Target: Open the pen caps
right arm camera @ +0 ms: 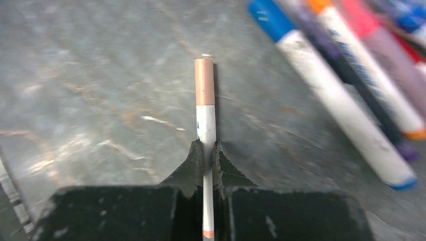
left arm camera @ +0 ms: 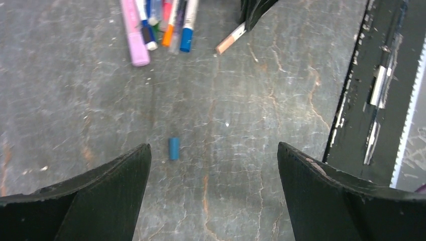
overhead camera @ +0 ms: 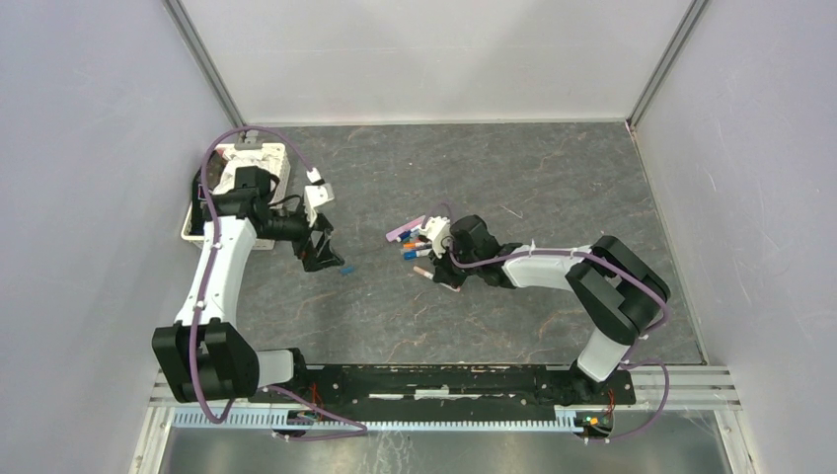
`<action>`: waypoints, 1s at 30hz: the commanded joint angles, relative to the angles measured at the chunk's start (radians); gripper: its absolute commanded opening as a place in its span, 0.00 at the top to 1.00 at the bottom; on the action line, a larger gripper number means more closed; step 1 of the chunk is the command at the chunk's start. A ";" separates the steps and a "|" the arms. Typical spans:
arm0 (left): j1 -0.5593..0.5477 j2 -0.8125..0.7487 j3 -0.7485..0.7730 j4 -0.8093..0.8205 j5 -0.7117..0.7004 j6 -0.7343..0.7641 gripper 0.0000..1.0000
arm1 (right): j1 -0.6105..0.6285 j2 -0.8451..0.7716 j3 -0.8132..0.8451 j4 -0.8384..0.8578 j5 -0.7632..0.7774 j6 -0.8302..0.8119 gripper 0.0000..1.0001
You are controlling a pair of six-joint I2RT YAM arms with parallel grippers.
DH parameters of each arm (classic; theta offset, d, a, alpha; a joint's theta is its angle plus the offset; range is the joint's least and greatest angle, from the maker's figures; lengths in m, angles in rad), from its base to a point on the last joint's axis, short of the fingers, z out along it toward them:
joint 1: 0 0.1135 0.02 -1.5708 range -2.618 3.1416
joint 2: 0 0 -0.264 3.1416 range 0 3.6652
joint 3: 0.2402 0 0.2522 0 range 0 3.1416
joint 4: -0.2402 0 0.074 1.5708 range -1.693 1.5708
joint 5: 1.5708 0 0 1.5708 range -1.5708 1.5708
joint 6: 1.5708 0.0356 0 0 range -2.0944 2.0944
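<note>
**Top external view.** The left gripper [overhead camera: 318,255] is recorded over the left half of the table [overhead camera: 553,178], with a loose blue cap [overhead camera: 347,269] just beside it. The right gripper [overhead camera: 444,278] is found at the near edge of a heap of pens [overhead camera: 413,237], well apart from the left gripper. A white tray [overhead camera: 266,158] stands at the far left.

**Left wrist view.** The left gripper [left arm camera: 213,188] is spread wide, with nothing held between its fingers [left arm camera: 100,193]. The blue cap [left arm camera: 174,148] lies on the table ahead of them. Beyond it, the peach-capped pen [left arm camera: 230,40] is presented cap-first from the right gripper. The height of the fingers above the table cannot be judged with confidence from this view.

**Right wrist view.** The right gripper [right arm camera: 207,155] is clamped on the pen's slim white barrel. The peach cap [right arm camera: 204,81] is seated and projects well clear of the fingertips. The heap lies just beside it, to the right.

**Risks noted.**
- The barrel is pinched over a narrow patch, so it may be dragged through or pivoted when the cap is pulled.
- A wide gap must be crossed by the left gripper, and a misaligned closure could bend the long overhang or miss the cap.
- The loose blue cap could be struck and sent rolling.
- The heap could be disturbed if the right gripper is swung.
</note>
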 commanded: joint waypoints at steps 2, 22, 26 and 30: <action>-0.064 -0.030 -0.060 -0.056 0.057 0.185 0.00 | 0.011 0.009 0.116 -0.083 -0.337 0.052 1.00; -0.319 -0.121 -0.292 0.162 -0.018 0.182 0.12 | 0.018 0.101 0.313 -0.067 -0.773 0.266 1.00; -0.362 -0.106 -0.299 0.202 -0.055 0.139 0.20 | 0.021 0.133 0.341 -0.091 -0.795 0.269 1.00; -0.410 -0.100 -0.307 0.246 -0.091 0.101 0.32 | 0.023 0.158 0.356 -0.105 -0.800 0.273 1.00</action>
